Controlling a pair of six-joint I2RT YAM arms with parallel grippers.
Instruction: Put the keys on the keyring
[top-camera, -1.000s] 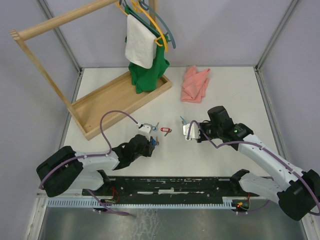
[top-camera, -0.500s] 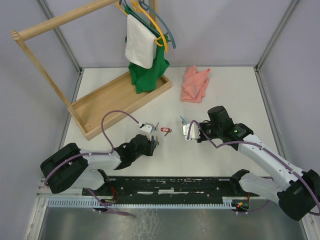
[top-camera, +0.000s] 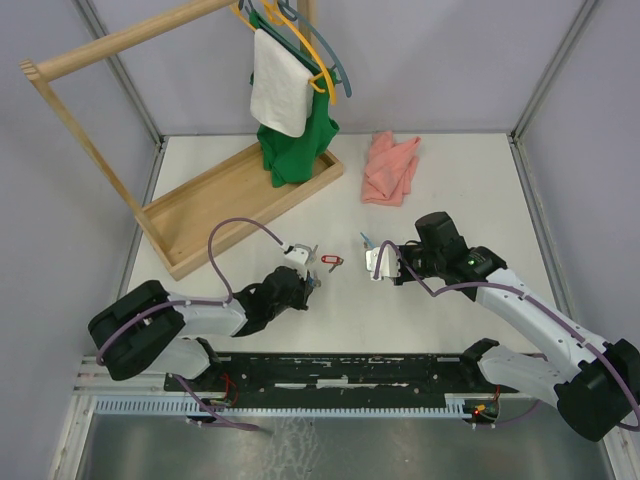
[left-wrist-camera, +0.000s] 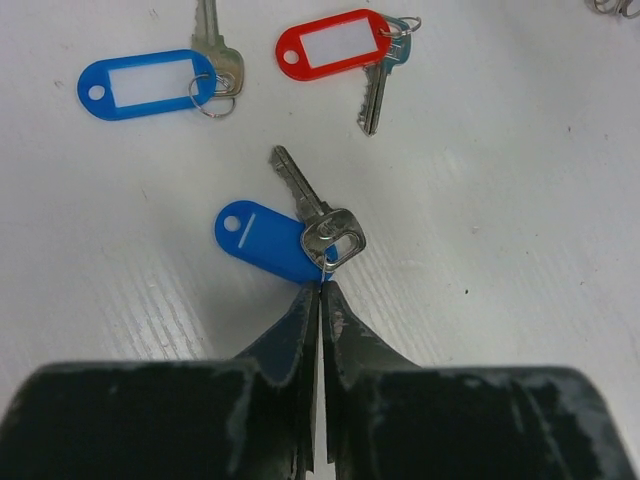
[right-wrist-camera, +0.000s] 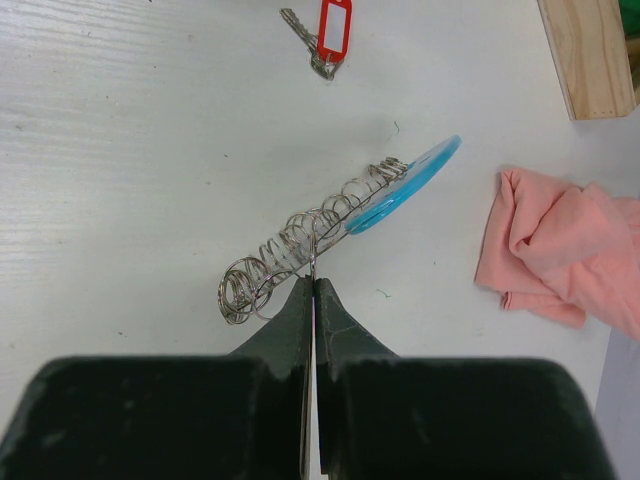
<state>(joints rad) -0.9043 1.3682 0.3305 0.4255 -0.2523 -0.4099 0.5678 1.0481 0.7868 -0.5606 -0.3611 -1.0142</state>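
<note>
My left arm (top-camera: 205, 318) lies low, stretched forward, its left gripper (left-wrist-camera: 322, 290) pressed closed, seemingly nipping a key (left-wrist-camera: 333, 236) at the tips. My right arm (top-camera: 520, 300) bends inward, right gripper (right-wrist-camera: 313, 285) clamped on the keyring (right-wrist-camera: 395, 195).

**A:** What kind of place is this?

**B:** It is a small booth. Plain pale grey walls (top-camera: 440, 60) close the far side and both the left and right sides. Thin metal posts (top-camera: 545, 70) rise at the far corners and lean outward in the top view.

**A:** And the furniture?

**B:** A white desk (top-camera: 470, 190) with a fine wood grain reaches from wall to wall. On its far left part stands a wooden clothes rack (top-camera: 120, 40). It has a flat tray base (top-camera: 215, 205) of light wood and a round rail that runs out to the left. At the right end of the rail, hangers (top-camera: 338, 68) carry a green garment (top-camera: 290, 150) and a white towel (top-camera: 278, 90).

**A:** How is the light?

**B:** It is soft and even, and the shadows on the desk are weak.
</note>
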